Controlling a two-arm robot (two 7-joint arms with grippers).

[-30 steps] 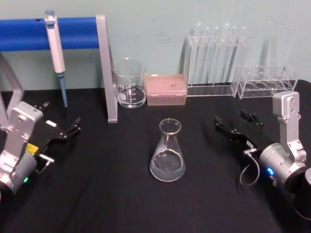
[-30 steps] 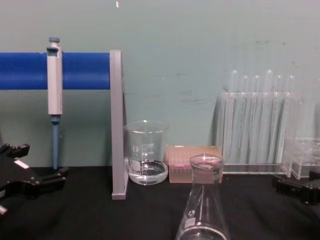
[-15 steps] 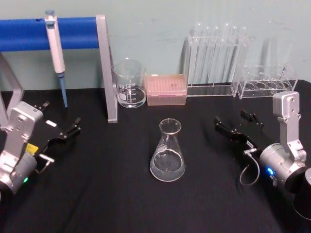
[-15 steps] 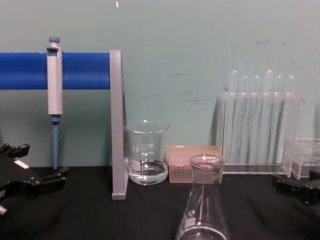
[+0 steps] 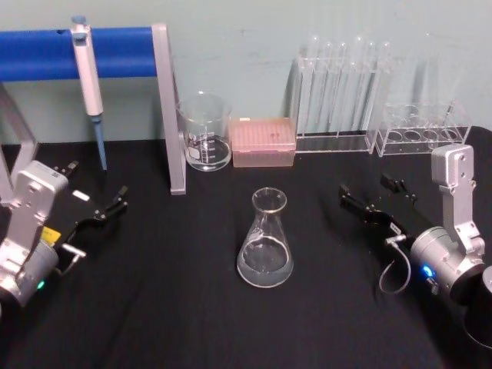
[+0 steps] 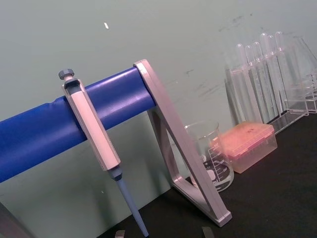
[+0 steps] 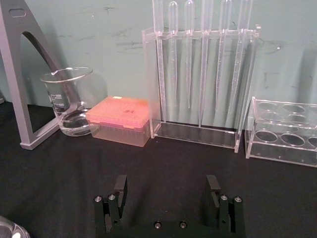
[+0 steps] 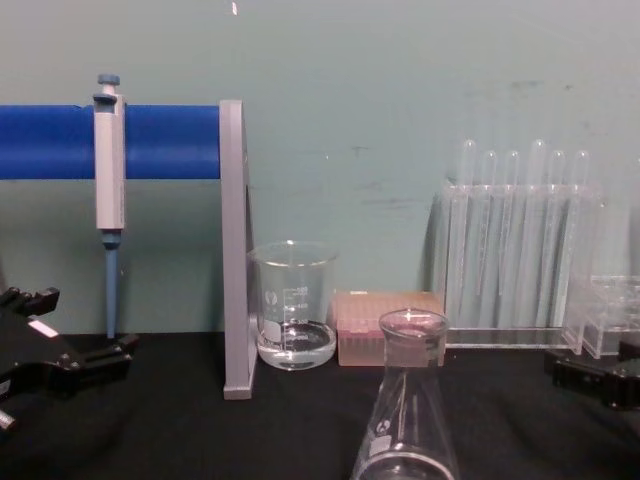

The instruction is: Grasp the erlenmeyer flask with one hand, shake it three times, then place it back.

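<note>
The erlenmeyer flask (image 5: 266, 246) stands upright on the black table at its middle, with a little clear liquid in its wide base; it looms close and low in the chest view (image 8: 405, 420). My left gripper (image 5: 96, 188) rests open at the table's left, well away from the flask, and also appears in the chest view (image 8: 75, 330). My right gripper (image 5: 371, 192) is open to the flask's right, a hand's width from it, holding nothing. Its two fingers spread wide in the right wrist view (image 7: 167, 186), with the flask's edge (image 7: 7, 230) at a corner.
Along the back wall stand a glass beaker (image 5: 205, 134), a pink tip box (image 5: 263, 142), a rack of test tubes (image 5: 342, 92) and a low clear rack (image 5: 423, 131). A pipette (image 5: 88, 77) hangs on the blue-barred stand (image 5: 169, 108) at back left.
</note>
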